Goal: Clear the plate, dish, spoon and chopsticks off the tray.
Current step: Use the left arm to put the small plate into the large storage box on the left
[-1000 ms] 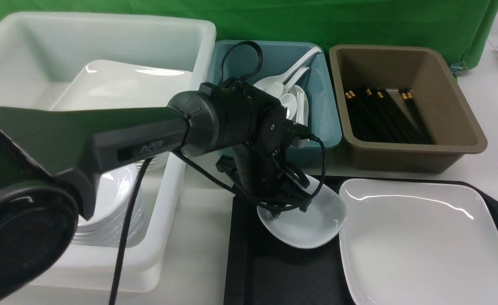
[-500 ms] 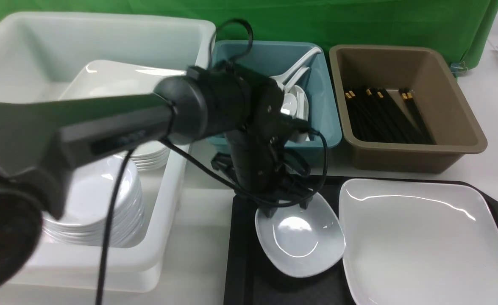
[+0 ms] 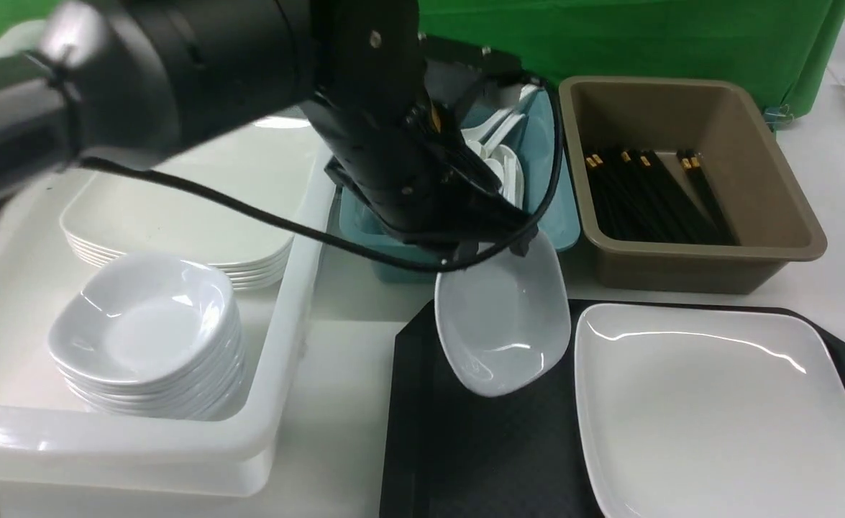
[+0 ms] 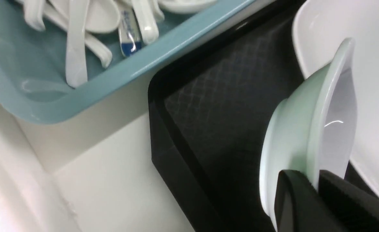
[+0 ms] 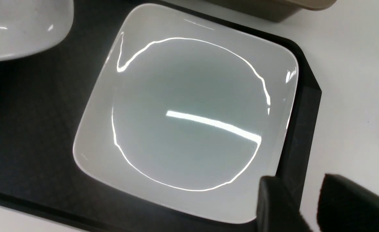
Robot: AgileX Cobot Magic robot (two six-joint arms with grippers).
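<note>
Now, I'd level it and swing it toward the white bin left of the tray, clear of the plate on the tray's right half. The dish, small, glossy and greyish-white, hangs tilted over the tray's far-left corner, its rim clenched in the left gripper. The right gripper hovers parted and empty near the tray's right edge.

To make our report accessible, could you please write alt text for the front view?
The left gripper holds a white dish by its rim, tilted over the black tray, beside a large white plate. Nearby stand a white bin of stacked dishes, a teal bin of spoons and a brown bin of chopsticks.
</note>
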